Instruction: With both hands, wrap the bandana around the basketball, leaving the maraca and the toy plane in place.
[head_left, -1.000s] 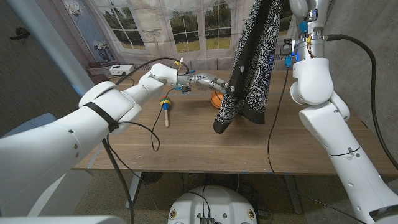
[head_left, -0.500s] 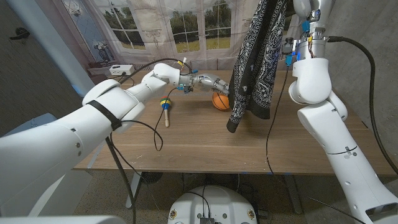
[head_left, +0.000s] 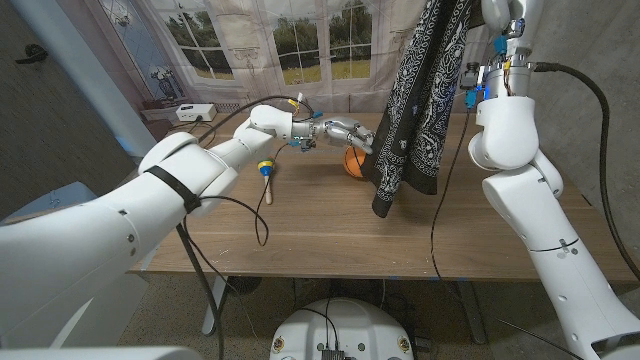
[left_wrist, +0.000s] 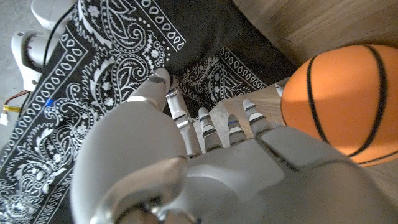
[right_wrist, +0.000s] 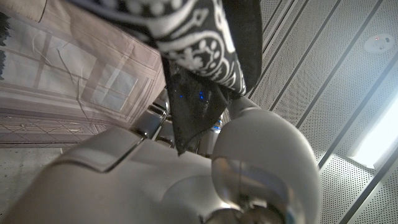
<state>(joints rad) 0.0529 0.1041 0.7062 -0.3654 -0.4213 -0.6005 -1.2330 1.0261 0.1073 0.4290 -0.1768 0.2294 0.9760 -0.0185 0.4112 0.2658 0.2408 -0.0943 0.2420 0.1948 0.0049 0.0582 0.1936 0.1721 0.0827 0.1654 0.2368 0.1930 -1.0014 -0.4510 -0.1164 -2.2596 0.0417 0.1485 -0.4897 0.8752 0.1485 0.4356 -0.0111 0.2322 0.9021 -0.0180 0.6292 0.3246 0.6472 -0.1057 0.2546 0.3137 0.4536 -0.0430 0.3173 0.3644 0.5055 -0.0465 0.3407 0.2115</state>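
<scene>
**Bandana hangs over basketball as two hands line up the wrap**

The bandana (head_left: 418, 100), black with white paisley, hangs in a long drape from high at the robot's right, its lower corner dangling just above the wooden table (head_left: 330, 235) and in front of the basketball (head_left: 352, 163). The ball sits on the table near its far middle, partly hidden behind the cloth. The right hand (right_wrist: 186, 180) grasps the cloth's upper end, a fold of it trapped against the hand in the right wrist view. The left hand (head_left: 345, 131) reaches in beside the ball, fingers (left_wrist: 205, 127) closing and pressed against the hanging cloth; whether they have actually pinched it cannot be told.

To do this step well, the left hand probably needs a firm pinch on a free edge or corner, so the two hands can spread the cloth wide before lowering it over the ball. Draped as a narrow bunch, it would likely slide off.

The maraca (head_left: 267, 172) lies to the ball's left, near the left forearm, so that arm should sweep little sideways. Open tabletop lies in front of the ball and to its right. The toy plane cannot be made out.
</scene>
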